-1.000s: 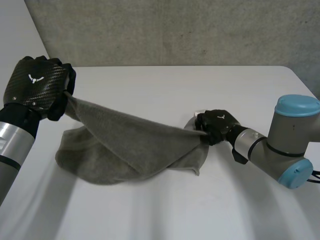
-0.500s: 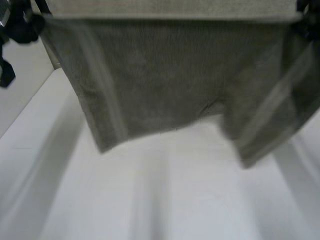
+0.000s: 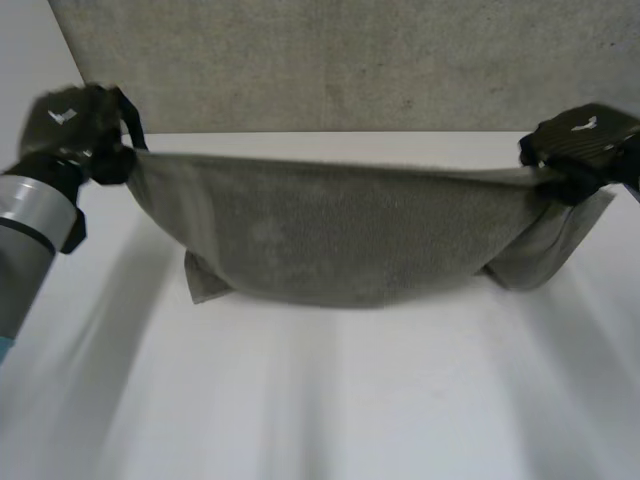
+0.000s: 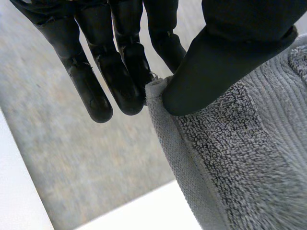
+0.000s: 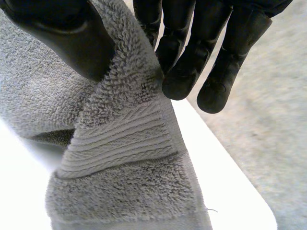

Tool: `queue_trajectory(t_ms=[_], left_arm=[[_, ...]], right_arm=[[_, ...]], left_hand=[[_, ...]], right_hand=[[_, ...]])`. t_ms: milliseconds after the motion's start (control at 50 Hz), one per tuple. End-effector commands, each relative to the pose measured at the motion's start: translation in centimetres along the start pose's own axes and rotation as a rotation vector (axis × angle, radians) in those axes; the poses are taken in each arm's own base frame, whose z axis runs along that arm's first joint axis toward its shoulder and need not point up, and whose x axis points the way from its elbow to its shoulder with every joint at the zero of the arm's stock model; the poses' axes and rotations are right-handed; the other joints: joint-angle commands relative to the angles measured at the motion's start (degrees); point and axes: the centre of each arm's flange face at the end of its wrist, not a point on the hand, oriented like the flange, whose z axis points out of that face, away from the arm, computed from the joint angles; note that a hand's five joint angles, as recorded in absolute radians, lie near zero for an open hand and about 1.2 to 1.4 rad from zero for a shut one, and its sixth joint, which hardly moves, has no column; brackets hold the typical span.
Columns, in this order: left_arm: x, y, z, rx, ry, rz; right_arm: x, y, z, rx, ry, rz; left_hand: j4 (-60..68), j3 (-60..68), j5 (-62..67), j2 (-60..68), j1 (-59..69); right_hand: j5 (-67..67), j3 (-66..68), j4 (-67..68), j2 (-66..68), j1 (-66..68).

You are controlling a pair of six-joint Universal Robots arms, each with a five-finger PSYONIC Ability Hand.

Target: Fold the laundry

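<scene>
The left hand point(image 3: 75, 130) pinches a top corner of the towel point(image 3: 340, 240) between thumb and fingers. From there the top edge runs taut across to the right hand point(image 3: 580, 145), which pinches the far end the same way, with a loose flap hanging below its grip. Between the hands the towel sags, and its lower edge seems to rest on the table point(image 3: 320, 420). To spread it well, I judge both pinches should stay firm and level, with the hands kept well apart so the top edge stays straight. The flap under the right hand looks likely to bunch unless it is shaken out before laying down. A second ago the towel lay crumpled under the hands, which were nearer each other, the right one lower. Half a second ago it hung higher.
</scene>
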Motion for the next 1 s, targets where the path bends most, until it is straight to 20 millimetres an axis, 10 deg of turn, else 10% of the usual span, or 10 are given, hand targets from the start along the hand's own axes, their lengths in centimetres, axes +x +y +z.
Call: queue_trajectory(t_ms=[20,100,140,200,280,400,600,760,920,1000], left_arm=[[1.9,1.9,4.0,-0.004,0.058,0.109],[1.5,-2.4,8.7,0.169,0.029,0.133],[1.2,-4.7,9.6,0.250,0.010,0.137],[0.6,-9.6,10.6,0.414,-0.036,0.122],[0.0,-13.1,10.8,0.550,-0.078,0.073],[-0.2,-12.5,10.3,0.522,-0.079,-0.009],[0.6,2.1,6.0,0.085,-0.011,-0.018],[2.4,9.0,0.4,-0.064,0.120,0.019],[1.9,9.6,-1.7,-0.066,0.125,0.160],[1.2,8.8,-1.5,-0.045,0.101,0.170]], right_arm=[[-0.8,-1.0,5.4,0.011,0.039,-0.126],[1.3,-4.6,7.1,0.151,0.213,-0.212],[3.9,-10.9,6.3,0.406,0.455,-0.283],[6.4,-15.1,4.0,0.616,0.613,-0.243],[7.0,-16.6,2.1,0.704,0.602,-0.143],[3.0,-11.2,4.3,0.436,0.311,-0.035],[-5.6,-1.0,4.7,-0.023,-0.067,-0.081],[-10.3,5.9,4.7,-0.158,-0.175,-0.049],[-12.8,9.4,4.1,-0.188,-0.190,-0.024],[-13.3,9.7,3.5,-0.159,-0.162,-0.018]], left_hand=[[10.2,10.3,10.9,10.3,13.6],[10.2,10.3,10.9,10.3,13.6],[10.2,10.3,10.9,10.3,13.6],[10.2,10.3,10.9,10.3,13.6],[10.2,10.3,10.9,10.3,13.6],[10.2,10.3,10.9,10.3,13.6],[10.2,10.3,10.9,10.3,13.6],[10.2,10.3,10.9,10.3,13.6],[10.2,10.3,10.9,10.3,13.6],[10.2,10.3,10.9,10.3,13.6]], right_hand=[[3.6,2.8,3.4,2.7,2.2],[3.6,2.8,3.4,2.7,2.2],[3.6,2.8,3.4,2.7,2.2],[3.6,2.8,3.4,2.7,2.2],[3.6,2.8,3.4,2.7,2.2],[3.6,2.8,3.4,2.7,2.2],[3.6,2.8,3.4,2.7,2.2],[3.6,2.8,3.4,2.7,2.2],[3.6,2.8,3.4,2.7,2.2],[-20.1,-20.9,-20.4,-21.0,-21.5]])
